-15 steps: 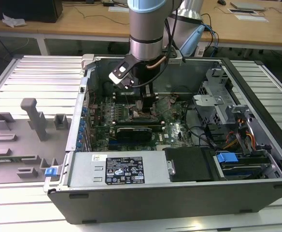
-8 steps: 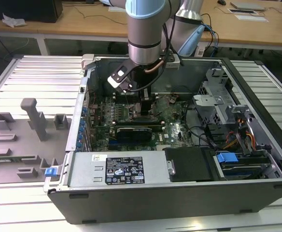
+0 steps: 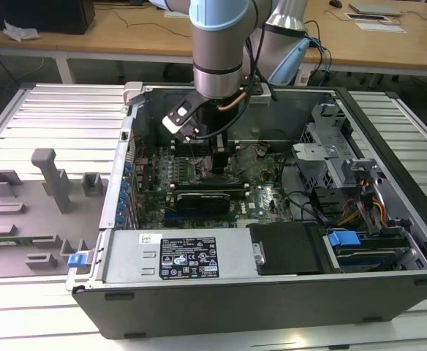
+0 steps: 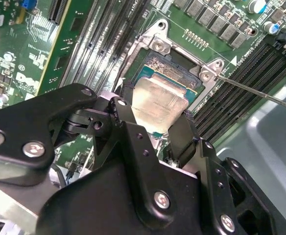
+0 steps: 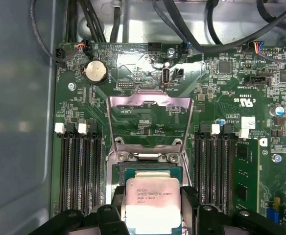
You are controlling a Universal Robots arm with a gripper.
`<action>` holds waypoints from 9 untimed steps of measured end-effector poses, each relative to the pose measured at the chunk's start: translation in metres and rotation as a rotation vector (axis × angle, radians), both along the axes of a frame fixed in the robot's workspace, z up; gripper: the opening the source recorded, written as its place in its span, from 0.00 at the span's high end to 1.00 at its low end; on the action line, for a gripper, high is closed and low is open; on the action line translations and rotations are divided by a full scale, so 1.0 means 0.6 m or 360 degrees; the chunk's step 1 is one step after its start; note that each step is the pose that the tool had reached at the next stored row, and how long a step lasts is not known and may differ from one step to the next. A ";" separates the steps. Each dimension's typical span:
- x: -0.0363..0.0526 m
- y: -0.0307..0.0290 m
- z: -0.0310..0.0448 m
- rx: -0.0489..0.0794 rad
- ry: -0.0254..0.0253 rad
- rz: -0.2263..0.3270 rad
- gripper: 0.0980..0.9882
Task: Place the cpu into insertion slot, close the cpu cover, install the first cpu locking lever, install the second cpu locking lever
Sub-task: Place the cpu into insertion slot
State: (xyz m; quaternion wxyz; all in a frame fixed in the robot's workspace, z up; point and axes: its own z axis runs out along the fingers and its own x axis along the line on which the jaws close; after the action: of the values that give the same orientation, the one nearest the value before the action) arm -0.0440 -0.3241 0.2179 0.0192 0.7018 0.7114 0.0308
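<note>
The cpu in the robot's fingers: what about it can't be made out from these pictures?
- One edge of the cpu: cut off by the first wrist view's border; the fingers cover its sides.
- Pins of the insertion slot: mostly under the cpu in both wrist views.
- Whether cpu and slot touch: unclear; in the exterior view the gripper stands in front.

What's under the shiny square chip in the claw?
The insertion slot: its dark frame peeks out past the cpu. The cpu hides most of the slot's inside, so that part cannot be seen.
</note>
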 end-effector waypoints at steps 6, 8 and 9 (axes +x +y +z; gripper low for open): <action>-0.002 0.0005 -0.007 0.0000 0.00000 -0.0039 0.51; -0.004 0.0023 -0.012 0.0000 0.00000 -0.0042 0.51; -0.004 0.0024 -0.013 0.0000 0.00000 -0.0042 0.51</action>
State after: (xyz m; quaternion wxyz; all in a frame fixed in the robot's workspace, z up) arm -0.0467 -0.3226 0.2101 0.0196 0.7112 0.7021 0.0305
